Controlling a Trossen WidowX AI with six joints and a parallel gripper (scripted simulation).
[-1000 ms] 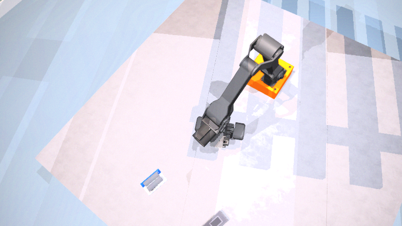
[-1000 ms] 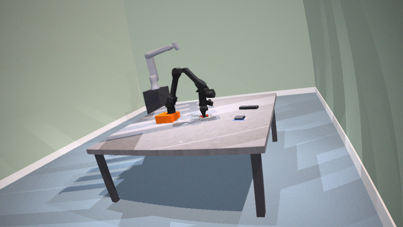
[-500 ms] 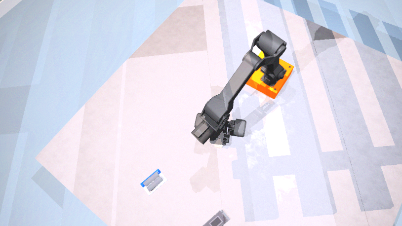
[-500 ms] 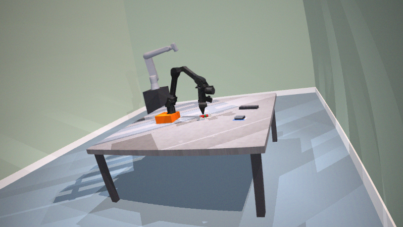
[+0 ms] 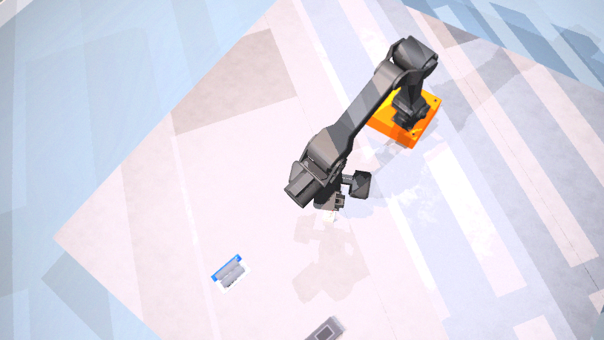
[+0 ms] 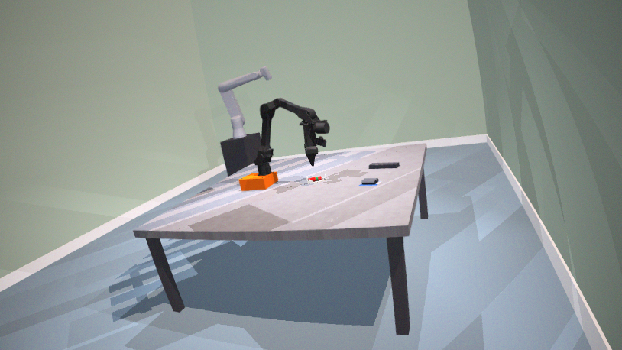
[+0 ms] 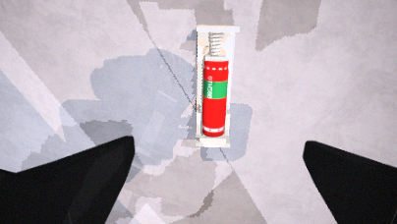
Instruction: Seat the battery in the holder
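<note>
The red battery (image 7: 214,113) (image 6: 315,179) with a green band lies lengthwise in the white holder (image 7: 221,29) (image 5: 329,217) on the table. In the wrist view it looks roughly in line with the holder. Its upper end there meets the coiled spring (image 7: 216,44). Its lower end is close to the holder's end wall; whether it is under the lip I cannot tell. My gripper (image 7: 219,146) (image 6: 312,164) is wide open and empty, above the holder and touching neither it nor the battery. In the top view the arm hides the fingers and most of the holder.
A blue and white item with grey cylinders (image 5: 230,270) (image 6: 369,180) lies away from the holder. A dark grey block (image 5: 333,325) (image 6: 383,165) lies farther out. The arm stands on an orange base (image 5: 388,128) (image 6: 254,183). A pale robot arm (image 6: 230,102) stands behind the table.
</note>
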